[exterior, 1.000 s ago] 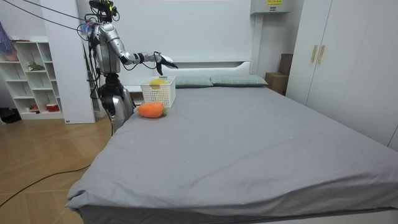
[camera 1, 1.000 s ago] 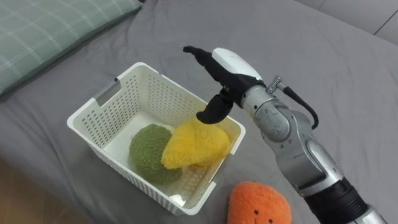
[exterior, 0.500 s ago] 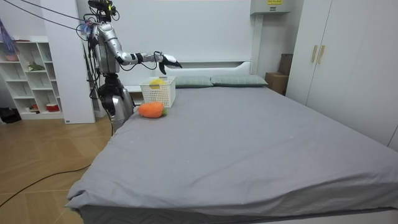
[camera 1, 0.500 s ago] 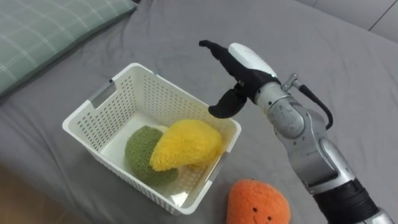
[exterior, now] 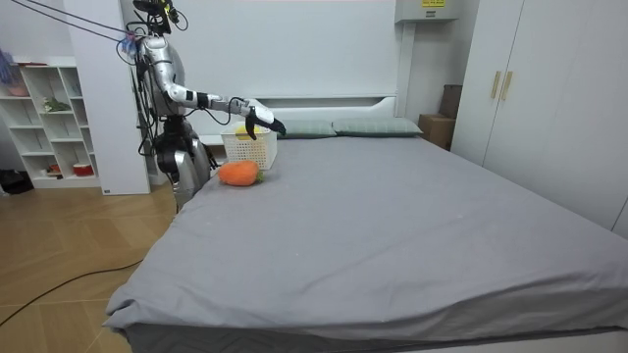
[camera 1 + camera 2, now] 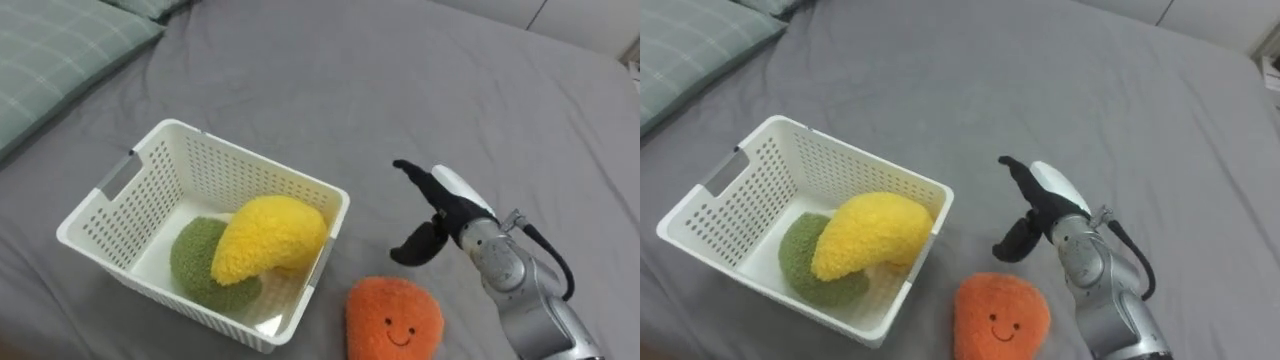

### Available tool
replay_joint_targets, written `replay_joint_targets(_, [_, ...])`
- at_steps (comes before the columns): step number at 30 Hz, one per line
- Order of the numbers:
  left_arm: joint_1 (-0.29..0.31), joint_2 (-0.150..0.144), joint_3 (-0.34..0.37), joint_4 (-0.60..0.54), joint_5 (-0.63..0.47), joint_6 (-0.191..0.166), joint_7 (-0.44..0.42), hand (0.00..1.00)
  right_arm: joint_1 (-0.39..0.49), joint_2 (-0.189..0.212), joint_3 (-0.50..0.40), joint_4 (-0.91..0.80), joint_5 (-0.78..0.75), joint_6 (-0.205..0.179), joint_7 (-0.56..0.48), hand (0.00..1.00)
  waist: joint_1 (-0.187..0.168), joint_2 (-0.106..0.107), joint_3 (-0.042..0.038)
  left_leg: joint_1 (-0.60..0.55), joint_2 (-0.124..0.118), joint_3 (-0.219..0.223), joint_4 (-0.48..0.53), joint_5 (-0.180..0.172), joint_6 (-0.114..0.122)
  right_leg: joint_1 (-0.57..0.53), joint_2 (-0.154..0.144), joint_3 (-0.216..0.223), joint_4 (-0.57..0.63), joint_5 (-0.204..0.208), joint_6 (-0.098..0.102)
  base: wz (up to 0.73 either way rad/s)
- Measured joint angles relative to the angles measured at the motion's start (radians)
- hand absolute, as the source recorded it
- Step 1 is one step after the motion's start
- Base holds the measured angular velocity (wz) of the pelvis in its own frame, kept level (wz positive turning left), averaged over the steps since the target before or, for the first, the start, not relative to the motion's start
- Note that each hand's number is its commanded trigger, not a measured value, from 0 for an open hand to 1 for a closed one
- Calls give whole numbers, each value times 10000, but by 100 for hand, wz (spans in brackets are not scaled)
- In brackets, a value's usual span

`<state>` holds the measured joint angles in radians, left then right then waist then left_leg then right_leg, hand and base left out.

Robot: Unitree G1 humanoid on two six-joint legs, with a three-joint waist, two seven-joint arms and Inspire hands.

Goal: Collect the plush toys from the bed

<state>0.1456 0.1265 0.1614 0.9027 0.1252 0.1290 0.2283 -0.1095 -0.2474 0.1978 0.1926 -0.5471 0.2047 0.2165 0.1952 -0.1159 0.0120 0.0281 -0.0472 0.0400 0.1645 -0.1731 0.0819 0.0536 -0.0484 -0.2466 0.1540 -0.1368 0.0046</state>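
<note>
Right hand (image 6: 447,205) hovered spread, empty, beside round orange plush toy (image 6: 394,318) (smiley facing camera). Yellow plush (image 6: 265,235) lay diagonally in white plastic basket (image 6: 250,172).

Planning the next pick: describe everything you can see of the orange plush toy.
The orange plush toy is rounded, fuzzy, with a small dark smiling face turned upward. It lies on the grey bed beside the white basket, outside it. The open right hand hangs just beyond it, not touching.

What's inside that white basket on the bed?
The white basket holds a yellow plush toy lying on a green plush toy. The yellow one covers part of the green; anything beneath them is hidden.
</note>
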Motion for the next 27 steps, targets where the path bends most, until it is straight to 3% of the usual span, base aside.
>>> replay_joint_targets(3, [51,-2,5,-6,-20,-16,-6,0,335,6,-305,16,57,-80,-34,0,-145,63,-69,25,-5,15,-34,1,4,14,-4,-4,-2,7,14,-2])
replay_joint_targets(6, [220,-6,24,12,-11,-53,2,0,466,13,-474,845,41,-368,-245,0,-280,220,-54,201,0,29,-108,0,6,173,9,22,-38,6,18,0])
replay_joint_targets(7, [276,-7,23,5,-21,-55,10,0,670,46,-610,1142,-37,-369,-303,0,-288,221,-126,210,2,18,-136,0,6,170,-1,14,-36,4,21,0])
replay_joint_targets(15, [348,-110,-128,-10,-24,-234,95,0,1240,115,-611,2646,-60,-412,-358,0,-288,297,-106,186,1,27,-129,-1,4,153,-9,0,-28,5,19,0])
replay_joint_targets(24, [425,-203,-290,-7,-27,-269,222,0,1429,512,-388,3854,-121,-482,-473,0,-217,401,-62,152,-3,-21,-125,-4,5,156,-5,-51,-25,5,20,1])
replay_joint_targets(25, [442,-229,-299,-23,-22,-269,222,0,1430,571,-275,4095,-217,-504,-517,14,-205,415,-65,155,-7,-31,-125,-4,6,167,-1,-52,-26,5,20,0])
replay_joint_targets(26, [451,-244,-298,-23,-21,-270,224,0,1426,608,-218,4197,-292,-508,-521,70,-184,430,-66,153,-9,-39,-127,-4,6,167,2,-47,-26,5,20,0])
replay_joint_targets(27, [469,-277,-297,-23,-22,-273,243,0,1427,740,-214,4355,-440,-508,-523,87,-155,458,-67,152,-12,-46,-130,-4,6,170,3,-47,-25,5,20,0])
